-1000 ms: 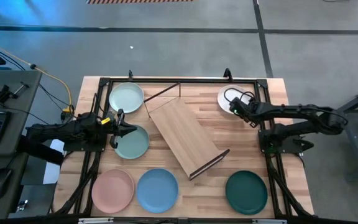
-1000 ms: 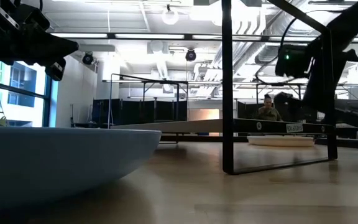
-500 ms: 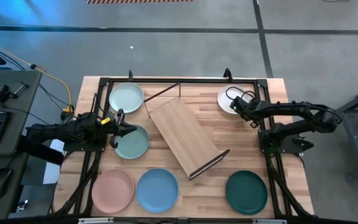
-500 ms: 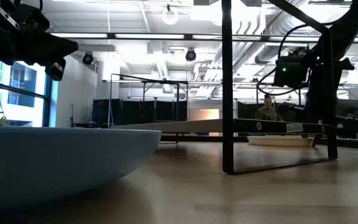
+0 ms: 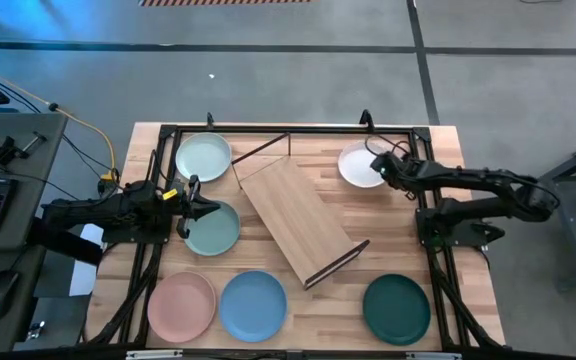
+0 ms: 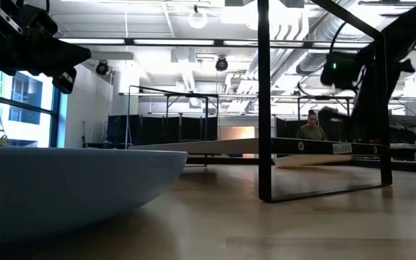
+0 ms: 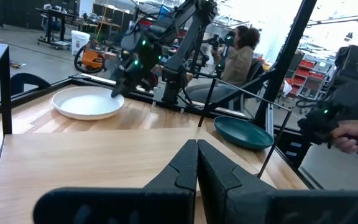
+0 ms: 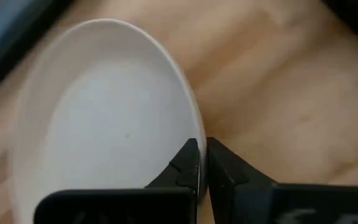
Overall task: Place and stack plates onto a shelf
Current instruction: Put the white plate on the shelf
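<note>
The white plate [image 5: 358, 165] lies at the table's far right, with my right gripper [image 5: 382, 171] shut on its rim. The shelf [image 5: 298, 220], a light wood board with dark end rods, lies slantwise at the table's middle. My left gripper [image 5: 190, 203] is shut with nothing between its fingers, over the left rim of the sage green plate [image 5: 213, 230]. The pale mint plate [image 5: 203, 157] sits at the far left. Along the near edge lie the pink [image 5: 181, 305], light blue [image 5: 253, 304] and dark teal [image 5: 396, 308] plates. My right gripper pinches the white plate's rim [image 8: 190, 127] between its two fingers, on the side toward the table's right edge. The fingers come from the table's right, slanting down. Whether the plate's far side still lies on the table, I cannot tell.
A dark metal frame [image 5: 268, 130] runs round the tabletop's edges. The shelf's upright end rod [image 6: 264, 108] stands in the middle of the low view. A seated person [image 7: 238, 56] shows beyond the table's right side. Bare wood lies between the shelf and the white plate.
My right gripper has shut on the white plate's rim and gone a little toward the table's left edge. The white plate has shifted with it, toward the shelf. My left arm has kept still.
</note>
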`<move>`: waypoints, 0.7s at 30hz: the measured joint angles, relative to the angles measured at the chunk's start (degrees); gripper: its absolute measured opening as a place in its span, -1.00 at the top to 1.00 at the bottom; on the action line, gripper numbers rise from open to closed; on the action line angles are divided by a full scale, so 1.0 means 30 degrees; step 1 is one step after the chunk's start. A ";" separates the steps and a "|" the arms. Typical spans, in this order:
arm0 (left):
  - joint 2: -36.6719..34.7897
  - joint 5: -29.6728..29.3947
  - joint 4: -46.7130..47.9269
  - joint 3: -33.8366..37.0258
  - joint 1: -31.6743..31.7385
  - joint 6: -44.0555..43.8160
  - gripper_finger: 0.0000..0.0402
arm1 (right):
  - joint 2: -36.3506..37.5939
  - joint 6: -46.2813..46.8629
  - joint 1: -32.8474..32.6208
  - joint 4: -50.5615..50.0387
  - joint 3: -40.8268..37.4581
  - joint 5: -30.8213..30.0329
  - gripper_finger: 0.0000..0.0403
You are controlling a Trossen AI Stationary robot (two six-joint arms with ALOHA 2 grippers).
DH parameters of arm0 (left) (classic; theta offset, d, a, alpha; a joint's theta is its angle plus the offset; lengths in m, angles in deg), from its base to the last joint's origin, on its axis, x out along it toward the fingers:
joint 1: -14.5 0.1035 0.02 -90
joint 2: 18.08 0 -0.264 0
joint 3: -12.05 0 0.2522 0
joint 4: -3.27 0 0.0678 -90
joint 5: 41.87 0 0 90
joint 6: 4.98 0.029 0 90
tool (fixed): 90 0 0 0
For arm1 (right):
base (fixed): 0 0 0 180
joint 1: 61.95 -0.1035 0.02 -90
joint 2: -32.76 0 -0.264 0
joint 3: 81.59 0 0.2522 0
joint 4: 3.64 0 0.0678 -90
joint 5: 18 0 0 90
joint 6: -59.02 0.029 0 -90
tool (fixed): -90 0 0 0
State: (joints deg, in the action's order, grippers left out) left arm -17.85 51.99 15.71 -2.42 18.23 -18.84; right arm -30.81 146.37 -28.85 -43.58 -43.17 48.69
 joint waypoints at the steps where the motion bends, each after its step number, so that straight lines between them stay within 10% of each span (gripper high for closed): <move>1: 0.0000 0.0007 0.0000 0.0000 0.0000 0.0002 1.00 | 0.0421 -0.0858 -0.0114 -0.0019 0.0262 -0.0026 1.00; 21: 0.0000 0.0007 0.0000 0.0000 0.0006 0.0002 1.00 | 0.0562 -1.2350 -0.7745 -0.0448 0.6140 0.5117 1.00</move>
State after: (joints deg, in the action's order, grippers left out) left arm -17.85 52.01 15.71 -2.42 18.24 -18.83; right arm -29.13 109.32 -52.08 -44.92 -24.75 64.04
